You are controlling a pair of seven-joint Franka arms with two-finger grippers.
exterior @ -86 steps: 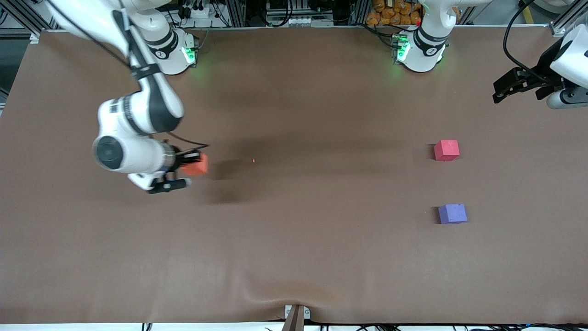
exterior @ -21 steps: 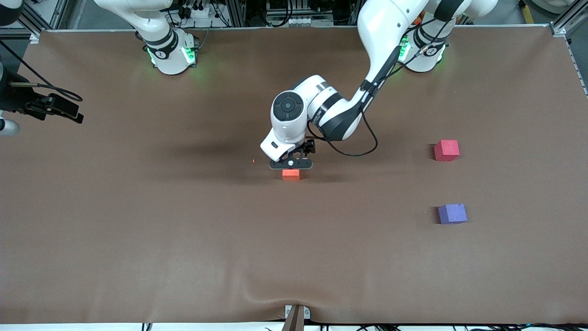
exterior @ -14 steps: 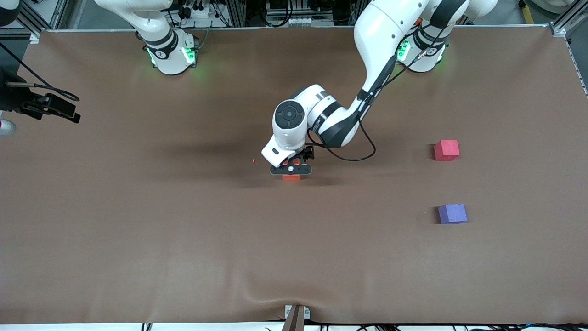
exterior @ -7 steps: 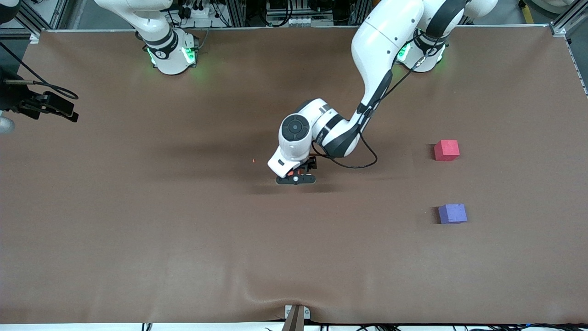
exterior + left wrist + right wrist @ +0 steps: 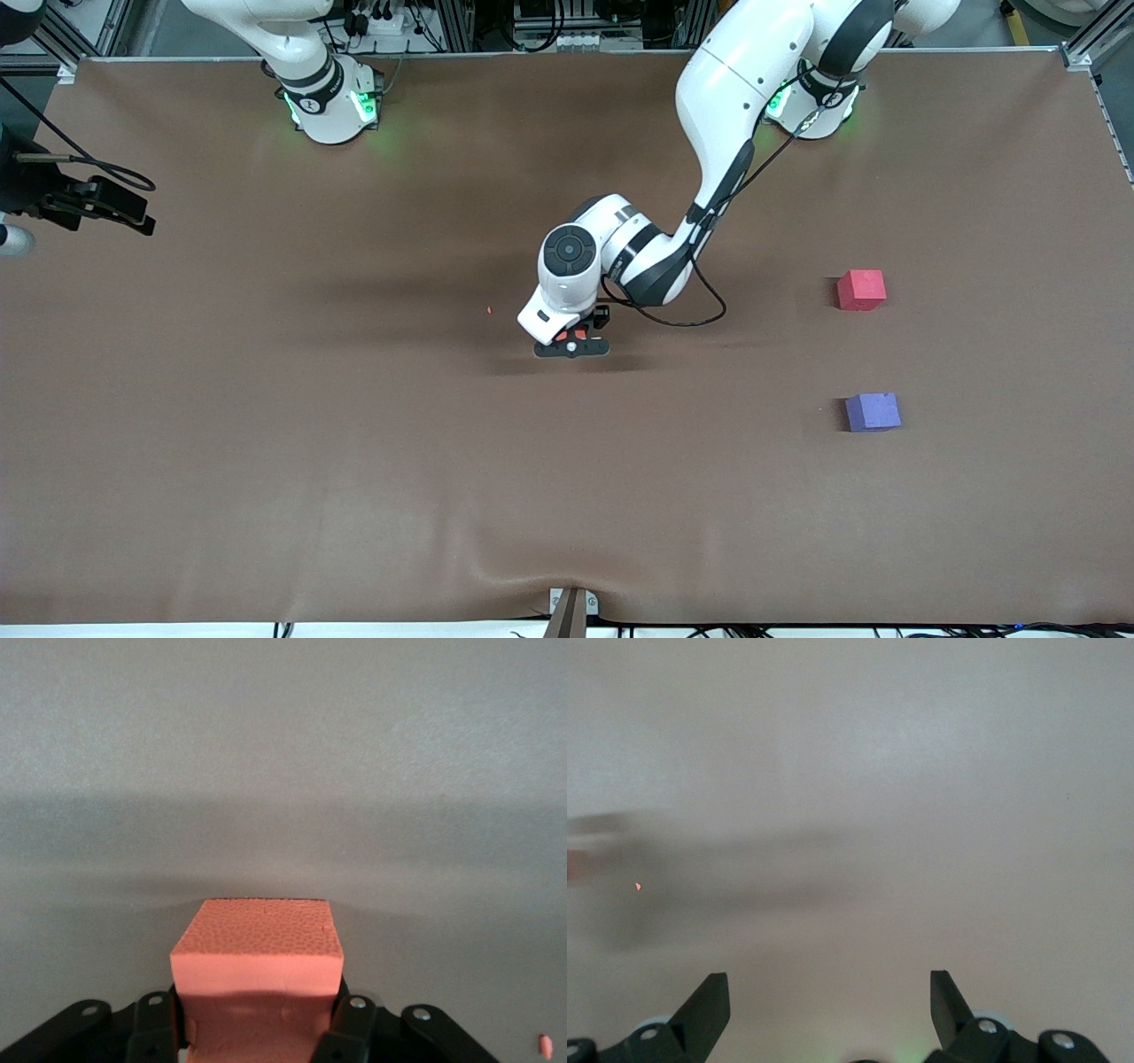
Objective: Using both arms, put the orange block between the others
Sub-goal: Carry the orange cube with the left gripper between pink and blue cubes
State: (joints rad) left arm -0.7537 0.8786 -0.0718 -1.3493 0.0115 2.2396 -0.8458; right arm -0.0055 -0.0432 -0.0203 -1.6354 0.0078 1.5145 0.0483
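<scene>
Left gripper: low at the table's middle, clamped on the orange block, fingers pressed against two opposite faces, block resting on or just off the brown table cover directly beneath. Grip taken from above, presumably to lift and carry toward the gap between the two others. Orange block: small cube, matte foam, finely pitted top face, crisp edges, slight dent near the pads suggesting soft, squeezable stuff. Off toward the left arm's end of the table, well apart from the gripper: red-pink block and purple block, same cube shape and matte foam, spaced apart with bare cover between them, room enough by the look for a third. Near the gripper, a tiny orange crumb. Right gripper: waiting over the table's edge at the right arm's end, jaws spread wide, holding nothing.
</scene>
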